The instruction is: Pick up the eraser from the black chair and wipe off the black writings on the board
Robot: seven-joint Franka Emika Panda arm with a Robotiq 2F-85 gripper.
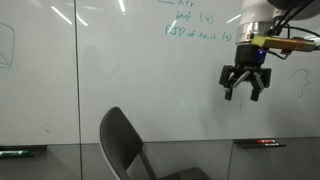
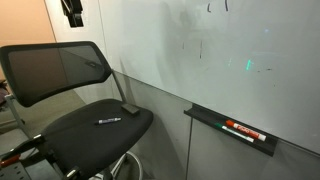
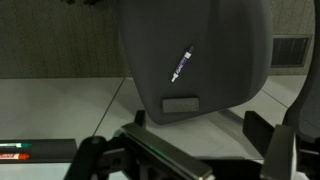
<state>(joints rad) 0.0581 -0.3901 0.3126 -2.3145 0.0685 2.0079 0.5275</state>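
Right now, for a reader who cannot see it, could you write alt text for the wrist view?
Seen from above, a black chair seat takes up the upper middle of the picture, with a small dark eraser near its lower edge and a pen lying close by. The robot's open jaws show along the bottom, touching nothing.

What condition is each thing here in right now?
Chair: upright, nobody sitting.
Eraser: lying flat on the seat, untouched.
Marker on the seat: lying flat, apart from the eraser.
Board: written on, not wiped.
Black writing: faint strokes, not erased.
Marker in the tray: lying flat.
End effector: open, empty, in the air.
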